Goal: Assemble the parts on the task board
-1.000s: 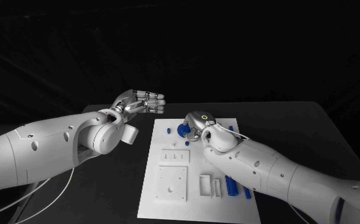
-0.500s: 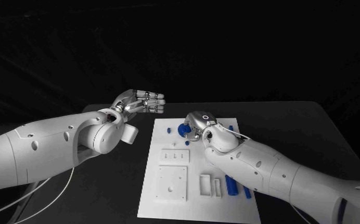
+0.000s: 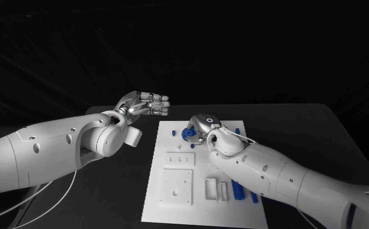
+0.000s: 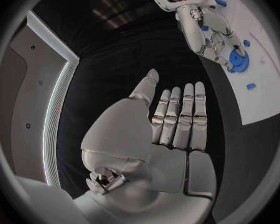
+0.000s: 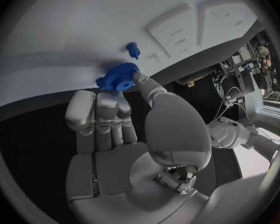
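Observation:
The white task board [image 3: 165,212] lies in the middle of the black table. My right hand [image 3: 202,128] is over its far end, thumb and fingers pinching a blue gear [image 3: 187,132] right at the board's surface. The right wrist view shows the gear [image 5: 118,77] between the thumb tip and fingertips [image 5: 109,98], with a small blue peg [image 5: 133,49] standing just beyond it. My left hand [image 3: 144,104] hovers off the board's far left corner, its fingers [image 4: 180,115] straight and together, holding nothing. The left wrist view also catches the gear [image 4: 238,61] under the right hand [image 4: 205,27].
White blocks sit on the board's near half: one small [image 3: 179,160], one larger [image 3: 176,186], and a slotted one [image 3: 214,189]. Two blue rods [image 3: 238,189] lie near the right edge. Small blue pieces [image 4: 251,86] dot the far end. A white cable [image 3: 46,197] hangs under my left arm.

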You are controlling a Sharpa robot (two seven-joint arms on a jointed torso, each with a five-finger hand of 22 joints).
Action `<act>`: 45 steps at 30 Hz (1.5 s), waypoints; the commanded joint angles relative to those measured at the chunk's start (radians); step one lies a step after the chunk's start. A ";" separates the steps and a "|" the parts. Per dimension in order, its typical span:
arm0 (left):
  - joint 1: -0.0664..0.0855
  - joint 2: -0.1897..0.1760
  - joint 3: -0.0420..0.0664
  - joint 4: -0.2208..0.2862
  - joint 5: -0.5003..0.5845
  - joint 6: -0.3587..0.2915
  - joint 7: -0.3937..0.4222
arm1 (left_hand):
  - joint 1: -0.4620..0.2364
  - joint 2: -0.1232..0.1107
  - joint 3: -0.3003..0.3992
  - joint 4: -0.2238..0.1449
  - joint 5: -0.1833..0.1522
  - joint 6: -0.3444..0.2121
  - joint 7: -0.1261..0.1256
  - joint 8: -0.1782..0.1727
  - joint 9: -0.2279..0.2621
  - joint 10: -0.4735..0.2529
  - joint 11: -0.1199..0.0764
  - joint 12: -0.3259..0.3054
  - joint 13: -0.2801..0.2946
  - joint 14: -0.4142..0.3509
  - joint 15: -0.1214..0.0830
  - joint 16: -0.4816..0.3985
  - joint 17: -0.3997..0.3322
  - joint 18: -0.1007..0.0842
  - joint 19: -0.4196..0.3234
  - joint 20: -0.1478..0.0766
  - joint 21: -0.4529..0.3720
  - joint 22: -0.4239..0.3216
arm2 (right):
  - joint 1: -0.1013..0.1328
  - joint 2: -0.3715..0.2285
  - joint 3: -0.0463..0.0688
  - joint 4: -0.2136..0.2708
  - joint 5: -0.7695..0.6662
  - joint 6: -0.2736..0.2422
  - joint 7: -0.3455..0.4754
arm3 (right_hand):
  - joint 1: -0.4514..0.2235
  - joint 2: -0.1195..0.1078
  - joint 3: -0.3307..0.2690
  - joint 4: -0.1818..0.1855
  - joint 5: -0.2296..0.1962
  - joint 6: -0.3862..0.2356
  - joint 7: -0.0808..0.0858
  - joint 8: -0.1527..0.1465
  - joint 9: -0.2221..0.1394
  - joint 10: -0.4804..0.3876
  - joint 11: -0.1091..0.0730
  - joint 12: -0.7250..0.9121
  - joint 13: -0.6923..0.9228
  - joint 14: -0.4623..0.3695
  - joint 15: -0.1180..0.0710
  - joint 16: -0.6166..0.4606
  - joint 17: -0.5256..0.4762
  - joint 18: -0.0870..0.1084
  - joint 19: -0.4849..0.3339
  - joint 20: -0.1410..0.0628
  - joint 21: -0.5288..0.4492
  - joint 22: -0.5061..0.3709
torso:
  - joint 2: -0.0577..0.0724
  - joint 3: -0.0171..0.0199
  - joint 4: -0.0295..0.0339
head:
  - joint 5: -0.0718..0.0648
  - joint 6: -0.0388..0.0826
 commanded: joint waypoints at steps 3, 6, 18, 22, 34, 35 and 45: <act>0.001 0.000 0.001 0.002 -0.002 -0.003 0.006 | -0.003 0.002 -0.001 0.007 0.001 0.000 0.005 0.001 0.002 -0.008 0.002 0.001 0.002 -0.004 0.003 -0.005 0.000 0.003 0.005 0.000 0.000 0.001 | -0.002 -0.001 -0.001 -0.006 -0.014 0.029 -0.024 | 0.005 -0.011 -0.009 -0.002 -0.011 -0.003 -0.001 0.001 -0.002 -0.011 0.000 -0.006 -0.009 0.000 -0.006 -0.011 -0.006 0.007 0.029 -0.006 -0.012 0.130 | 0.000 -0.0011 0.0001 | 0.000 0.003; 0.001 0.000 0.001 0.003 -0.002 -0.004 0.006 | -0.003 0.002 -0.001 0.007 0.001 0.000 0.005 0.001 0.002 -0.008 0.002 0.001 0.002 -0.004 0.003 -0.005 0.000 0.003 0.005 0.000 0.000 0.001 | -0.002 -0.001 -0.001 -0.009 -0.016 0.027 -0.029 | 0.007 -0.013 -0.013 -0.001 -0.017 -0.015 0.002 0.001 -0.002 -0.012 0.002 -0.008 -0.011 0.000 -0.005 -0.013 -0.006 0.008 0.029 -0.005 -0.012 0.130 | 0.000 -0.0002 -0.0003 | 0.000 0.002; 0.001 0.001 0.001 0.002 -0.002 -0.004 0.005 | -0.003 0.002 -0.001 0.007 0.001 0.000 0.005 0.001 0.002 -0.008 0.002 0.001 0.002 -0.004 0.003 -0.005 0.000 0.003 0.005 0.000 0.000 0.001 | -0.002 0.001 -0.001 -0.020 -0.020 0.018 -0.039 | 0.022 -0.011 0.003 -0.007 -0.026 -0.026 0.006 0.001 -0.003 -0.013 0.004 -0.009 -0.015 0.001 -0.004 -0.014 -0.005 0.010 0.030 -0.002 -0.015 0.130 | 0.000 -0.0002 0.0005 | 0.000 0.003; 0.001 0.000 0.001 0.002 -0.002 -0.003 0.005 | -0.003 0.002 -0.001 0.007 0.001 0.000 0.005 0.001 0.002 -0.008 0.002 0.001 0.002 -0.004 0.003 -0.005 0.000 0.003 0.005 0.000 0.000 0.001 | -0.002 -0.001 -0.001 -0.018 -0.025 0.013 -0.044 | 0.019 -0.012 0.030 -0.022 -0.016 -0.019 0.005 0.001 -0.002 -0.013 0.003 -0.007 -0.014 0.001 -0.004 -0.014 -0.003 0.010 0.030 -0.003 -0.013 0.131 | 0.000 0.0008 -0.0003 | 0.000 0.002; 0.001 0.000 0.000 -0.003 -0.002 -0.003 0.004 | -0.002 0.000 -0.001 0.010 0.002 -0.002 0.005 0.001 0.002 -0.010 0.003 0.000 0.001 -0.005 0.003 -0.005 0.000 0.003 0.005 0.000 0.000 0.000 | -0.005 -0.010 -0.001 -0.007 -0.037 0.001 -0.053 | 0.007 -0.016 0.044 -0.037 0.047 0.005 -0.001 0.002 -0.001 -0.015 -0.002 -0.008 -0.015 0.000 -0.007 -0.017 -0.004 0.009 0.030 -0.006 -0.012 0.131 | -0.001 0.0018 -0.0004 | 0.001 0.001; 0.001 0.000 0.000 -0.003 -0.002 -0.003 0.004 | -0.002 0.000 -0.001 0.010 0.002 -0.002 0.005 0.001 0.002 -0.010 0.003 0.000 0.001 -0.005 0.003 -0.005 0.000 0.003 0.005 0.000 0.000 0.000 | -0.005 -0.010 -0.001 -0.006 -0.038 0.000 -0.053 | 0.005 -0.017 0.044 -0.040 0.045 0.006 -0.001 0.001 -0.002 -0.014 -0.002 -0.008 -0.015 0.001 -0.008 -0.017 -0.003 0.009 0.030 -0.006 -0.013 0.131 | 0.000 0.0014 -0.0007 | 0.000 0.001; 0.001 0.001 0.000 -0.005 -0.002 -0.003 0.004 | -0.002 0.000 -0.001 0.010 0.002 -0.002 0.005 0.001 0.002 -0.010 0.003 0.000 0.001 -0.005 0.003 -0.005 0.000 0.003 0.005 0.000 0.000 0.000 | -0.006 -0.010 -0.001 -0.003 -0.040 -0.003 -0.058 | 0.003 -0.015 0.039 -0.041 0.038 0.009 -0.002 0.001 -0.002 -0.012 -0.002 -0.007 -0.015 0.001 -0.008 -0.017 -0.003 0.008 0.031 -0.007 -0.009 0.132 | 0.000 0.0008 -0.0003 | -0.001 0.001</act>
